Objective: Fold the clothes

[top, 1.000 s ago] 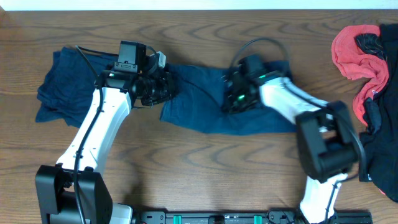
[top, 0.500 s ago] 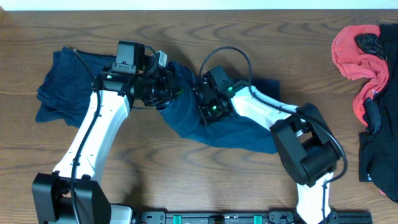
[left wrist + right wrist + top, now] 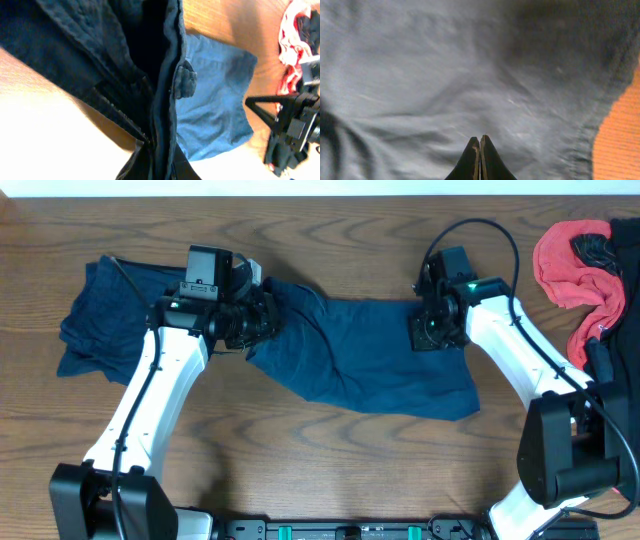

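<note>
The navy shorts lie spread mid-table, bunched at 9 o'clock where the left gripper is clamped on their edge. At their 2 o'clock corner the right gripper is closed tip to tip, with no cloth visibly caught. A one-sided pull would likely drag and twist them.

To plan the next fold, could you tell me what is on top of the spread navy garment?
On the navy garment, the shut right claw sits over its right end; the left claw pinches its left end. Anything beneath it is covered.
</note>
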`<state>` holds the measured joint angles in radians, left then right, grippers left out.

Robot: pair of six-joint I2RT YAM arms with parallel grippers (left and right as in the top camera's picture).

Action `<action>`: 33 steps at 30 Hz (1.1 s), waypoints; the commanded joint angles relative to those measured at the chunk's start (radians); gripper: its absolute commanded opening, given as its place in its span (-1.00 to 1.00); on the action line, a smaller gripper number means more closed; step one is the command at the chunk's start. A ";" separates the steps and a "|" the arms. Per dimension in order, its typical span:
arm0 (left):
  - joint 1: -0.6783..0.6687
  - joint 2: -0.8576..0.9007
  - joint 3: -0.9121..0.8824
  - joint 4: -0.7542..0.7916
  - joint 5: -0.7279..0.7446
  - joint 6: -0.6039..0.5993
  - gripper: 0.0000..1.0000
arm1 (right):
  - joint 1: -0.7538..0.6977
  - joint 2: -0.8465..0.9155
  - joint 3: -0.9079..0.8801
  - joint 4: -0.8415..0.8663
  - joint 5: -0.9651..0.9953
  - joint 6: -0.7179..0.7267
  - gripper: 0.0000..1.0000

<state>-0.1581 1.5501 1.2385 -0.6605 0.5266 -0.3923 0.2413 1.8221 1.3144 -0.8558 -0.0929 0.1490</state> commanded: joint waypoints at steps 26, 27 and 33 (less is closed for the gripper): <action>-0.082 -0.047 0.070 0.195 0.161 -0.204 -0.88 | 0.082 0.029 -0.314 0.292 0.011 0.006 -0.92; -0.106 -0.046 0.070 0.209 0.157 -0.215 -0.88 | 0.088 0.029 -0.314 0.293 0.011 0.016 -0.92; -0.245 -0.040 0.070 0.220 0.009 -0.302 -0.88 | 0.100 0.029 -0.314 0.295 0.011 0.030 -0.92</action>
<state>-0.3492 1.5257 1.2716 -0.4484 0.5987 -0.6273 0.3222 1.8244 1.0275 -0.5545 -0.0555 0.1532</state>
